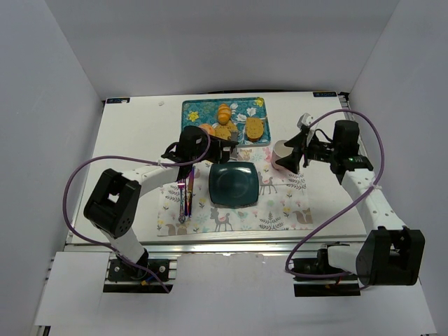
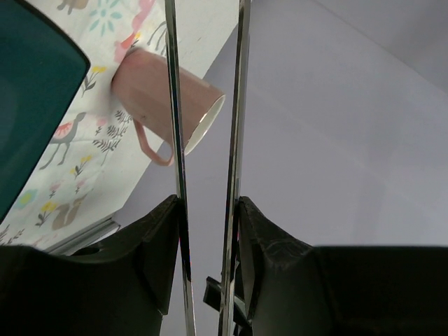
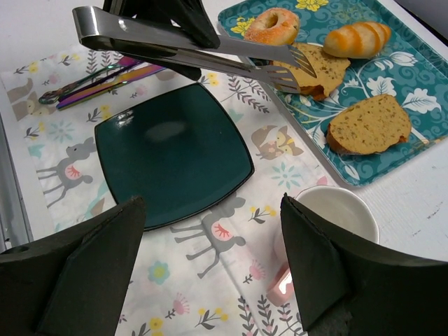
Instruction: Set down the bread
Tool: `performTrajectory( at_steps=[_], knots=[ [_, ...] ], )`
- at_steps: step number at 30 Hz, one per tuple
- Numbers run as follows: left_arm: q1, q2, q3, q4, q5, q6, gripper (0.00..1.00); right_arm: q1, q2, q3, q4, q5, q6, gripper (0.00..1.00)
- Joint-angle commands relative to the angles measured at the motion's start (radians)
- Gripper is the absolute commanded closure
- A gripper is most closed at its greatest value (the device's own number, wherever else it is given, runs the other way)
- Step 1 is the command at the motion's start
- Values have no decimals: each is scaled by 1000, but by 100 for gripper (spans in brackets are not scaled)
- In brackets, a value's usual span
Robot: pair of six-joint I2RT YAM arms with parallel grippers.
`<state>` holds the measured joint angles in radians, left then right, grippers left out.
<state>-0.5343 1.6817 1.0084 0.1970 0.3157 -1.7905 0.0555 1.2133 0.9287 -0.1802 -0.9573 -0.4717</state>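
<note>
The bread (image 3: 323,68), a golden-brown toast slice, lies on the teal flowered tray (image 3: 406,84), seen from above between the donut and the oval slice (image 1: 224,131). My left gripper (image 1: 199,145) is shut on metal tongs (image 3: 189,49), whose two blades run between its fingers in the left wrist view (image 2: 175,140). The tong tips rest at the toast's near-right edge, one above it; I cannot tell if they pinch it. The dark square plate (image 3: 171,150) sits bare on the placemat. My right gripper (image 3: 210,266) is open and empty above the placemat, next to the pink cup (image 3: 336,213).
The tray also holds a glazed donut (image 3: 271,26), a striped orange roll (image 3: 357,38) and an oval bread slice (image 3: 369,124). Cutlery (image 3: 98,80) lies left of the plate. The patterned placemat (image 1: 280,206) covers the table's middle. White walls enclose the table.
</note>
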Motion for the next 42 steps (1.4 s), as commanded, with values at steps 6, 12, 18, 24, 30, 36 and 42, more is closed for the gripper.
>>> performTrajectory(
  at_steps=[6, 12, 18, 24, 30, 36, 42],
  knots=[
    [-4, -43, -16, -33, 51, 26, 53, -16, -35, -34, 62, -28, 28, 18],
    [-1, -43, -28, -34, 54, 20, 53, -22, -31, -41, 76, -38, 34, 18],
    [19, -40, -48, -15, 57, 17, 53, -28, -31, -50, 81, -46, 38, 18],
    [34, -33, -54, 5, 71, 16, 53, -37, -35, -57, 82, -51, 38, 18],
    [53, -36, -59, 24, 80, 11, 53, -42, -35, -62, 82, -54, 38, 18],
    [66, -40, -77, 30, 83, 8, 53, -45, -35, -64, 82, -58, 38, 18],
    [92, -43, -83, 33, 91, 13, 53, -43, -35, -62, 84, -64, 38, 18]
  ],
)
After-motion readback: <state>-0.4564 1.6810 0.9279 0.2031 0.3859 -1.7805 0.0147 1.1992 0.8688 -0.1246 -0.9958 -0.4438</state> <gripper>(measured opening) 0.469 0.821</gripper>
